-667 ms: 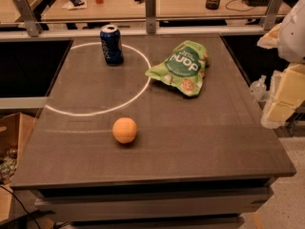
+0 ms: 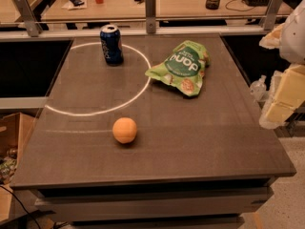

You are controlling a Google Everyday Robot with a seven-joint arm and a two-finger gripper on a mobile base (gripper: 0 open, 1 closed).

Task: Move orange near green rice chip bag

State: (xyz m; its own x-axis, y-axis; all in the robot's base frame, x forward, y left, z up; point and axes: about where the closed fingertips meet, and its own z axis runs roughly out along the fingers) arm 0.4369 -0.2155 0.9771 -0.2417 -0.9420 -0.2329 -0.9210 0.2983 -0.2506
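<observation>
The orange sits alone on the dark table, left of centre and near the front, just below the white painted circle line. The green rice chip bag lies flat at the back right of the table, well apart from the orange. My gripper hangs at the right edge of the view, beside the table's right side and above its level, far from both the orange and the bag. It holds nothing that I can see.
A dark blue soda can stands upright at the back left, just inside the white circle line. A metal rail runs behind the table. A cardboard box sits on the floor to the left.
</observation>
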